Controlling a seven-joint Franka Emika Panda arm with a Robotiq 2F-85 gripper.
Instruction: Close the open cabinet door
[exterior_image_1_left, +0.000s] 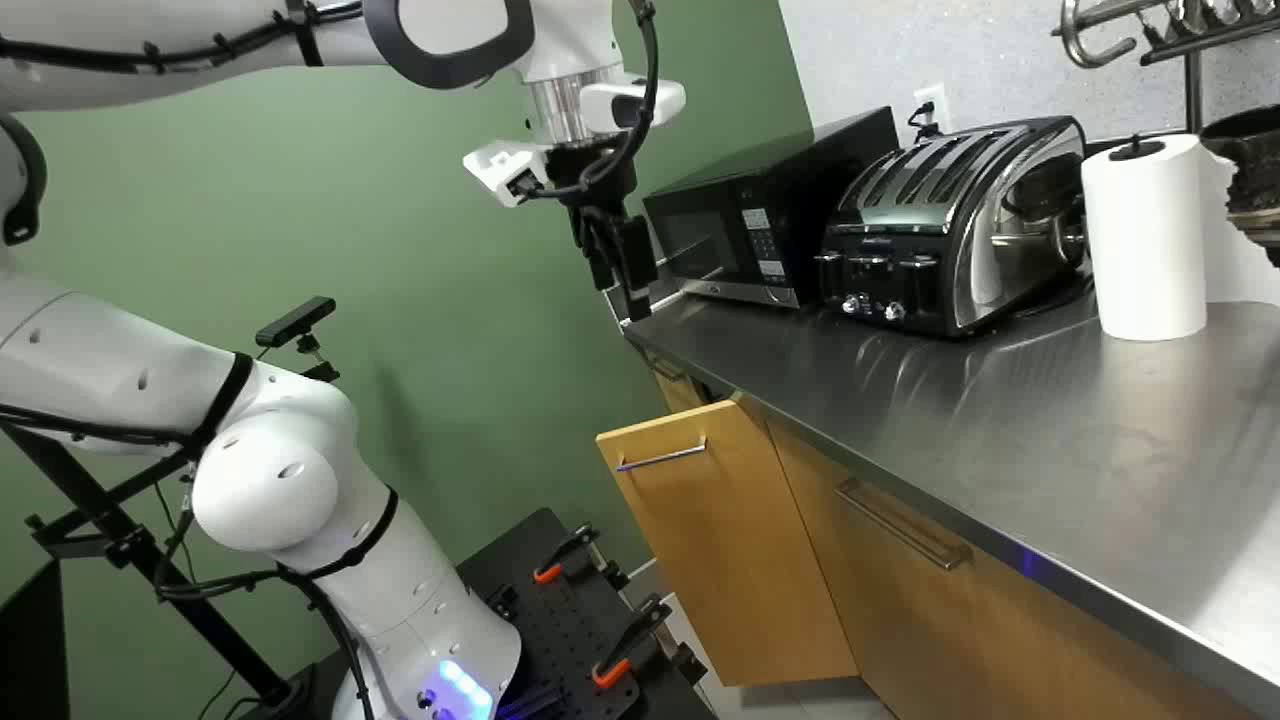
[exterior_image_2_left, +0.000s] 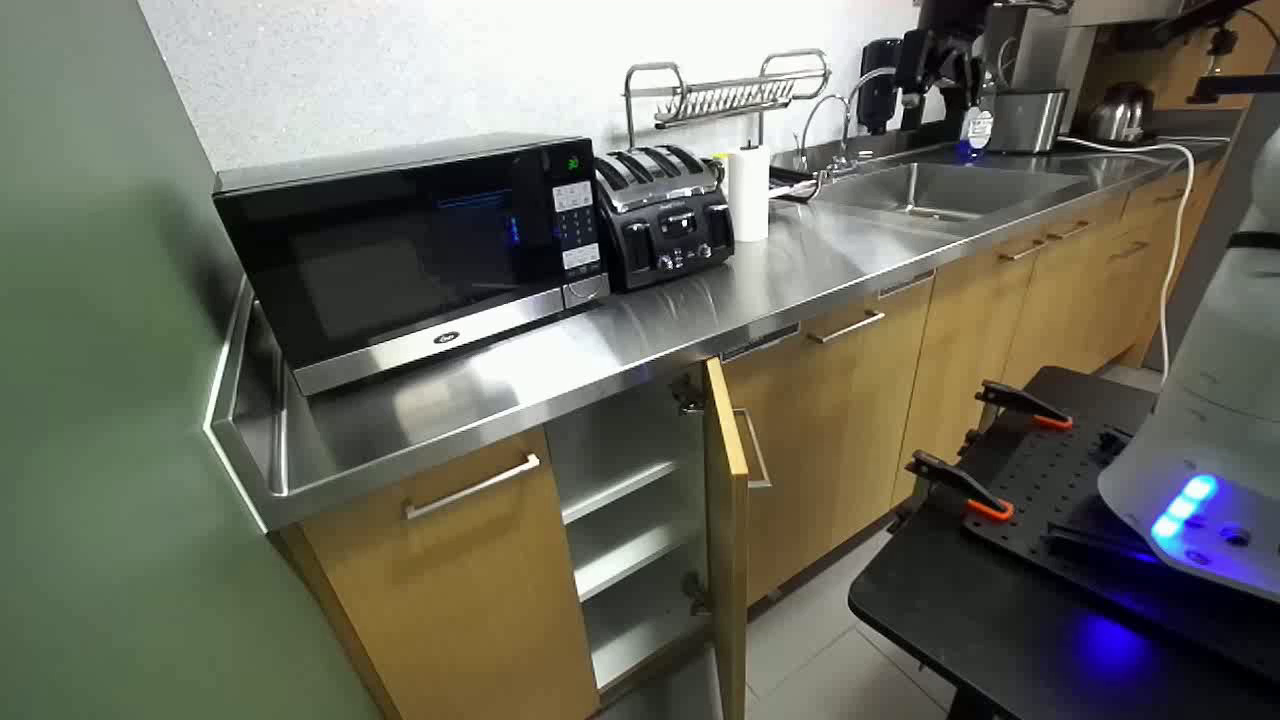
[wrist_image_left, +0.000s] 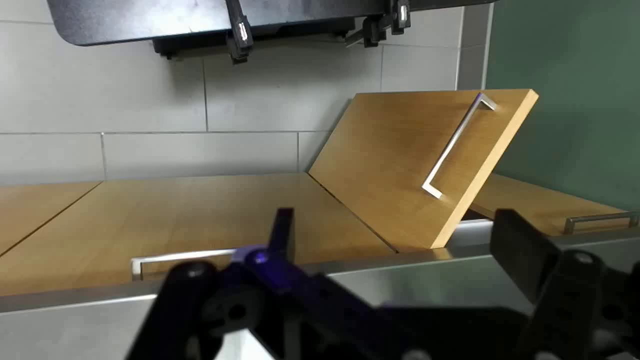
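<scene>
The cabinet door (exterior_image_1_left: 728, 550) stands ajar in an exterior view, long axis running eleven to five, at five o'clock below my gripper (exterior_image_1_left: 621, 293), which is spread wide and empty, though I can't well judge the gap's depth.

In an exterior view I'm watching the far speckled wall (exterior_image_2_left: 500, 60) washing out nearly white while the stainless-steel countertop (exterior_image_2_left: 500, 374) is shining with glare. Blue base lights (exterior_image_2_left: 1184, 507) are reflecting on the near-right black tabletop (exterior_image_2_left: 1000, 620). In the wrist view, shadows are dimming the floor tiles (wrist_image_left: 150, 100), and the gripper (wrist_image_left: 396, 218) is showing dark and blurred.
</scene>
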